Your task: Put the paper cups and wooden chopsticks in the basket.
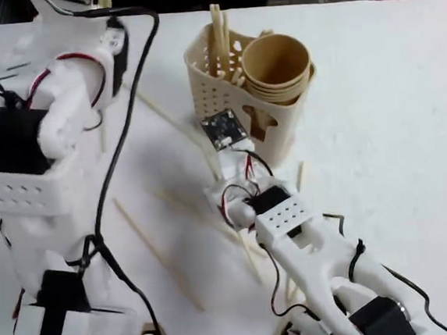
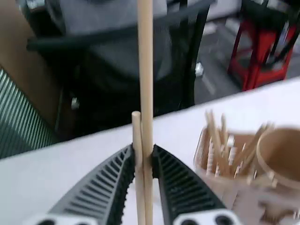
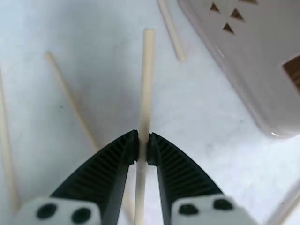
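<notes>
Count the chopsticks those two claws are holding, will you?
3. Two chopsticks stand side by side in the left gripper; one chopstick is in the right gripper, down by the basket. The jaws could hide another.

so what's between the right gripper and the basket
Just table and a loose chopstick in the right wrist view; the right gripper, shut on a chopstick, sits apart from the basket.

White table top [image 1: 388, 82], matte, lightly textured. Beyond its far edge stands a black office chair [image 2: 117, 56], and near it a red metal frame [image 2: 262, 51] on grey floor [image 2: 220, 79]. A ribbed grey panel [image 2: 18, 131] sits below a plain brown surface [image 2: 16, 47].
</notes>
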Robot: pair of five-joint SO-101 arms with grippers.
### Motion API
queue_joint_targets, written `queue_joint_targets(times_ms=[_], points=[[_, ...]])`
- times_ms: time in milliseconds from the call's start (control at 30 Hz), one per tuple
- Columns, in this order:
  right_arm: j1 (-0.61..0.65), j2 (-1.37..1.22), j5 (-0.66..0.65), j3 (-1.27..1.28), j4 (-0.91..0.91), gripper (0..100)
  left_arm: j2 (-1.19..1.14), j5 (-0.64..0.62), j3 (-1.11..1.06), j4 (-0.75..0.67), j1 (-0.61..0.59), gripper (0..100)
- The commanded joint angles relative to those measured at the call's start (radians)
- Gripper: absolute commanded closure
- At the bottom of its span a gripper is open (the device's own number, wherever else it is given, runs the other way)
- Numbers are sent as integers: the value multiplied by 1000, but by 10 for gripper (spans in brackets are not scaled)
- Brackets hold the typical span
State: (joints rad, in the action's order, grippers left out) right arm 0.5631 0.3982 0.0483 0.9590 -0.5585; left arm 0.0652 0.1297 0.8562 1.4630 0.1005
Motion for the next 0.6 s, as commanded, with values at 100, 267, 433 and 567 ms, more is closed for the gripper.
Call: queue_joint_targets(times_ms=[100, 267, 433, 567], points=[[5, 35, 2, 2, 39, 981, 45, -86, 29, -219, 105, 978], [5, 35, 2, 2, 41, 981, 42, -86, 28, -327, 205, 978], [5, 35, 2, 0, 41, 981, 36, -86, 26, -422, 263, 978], [-1, 35, 2, 0, 41, 981, -48, -86, 28, -485, 286, 978]])
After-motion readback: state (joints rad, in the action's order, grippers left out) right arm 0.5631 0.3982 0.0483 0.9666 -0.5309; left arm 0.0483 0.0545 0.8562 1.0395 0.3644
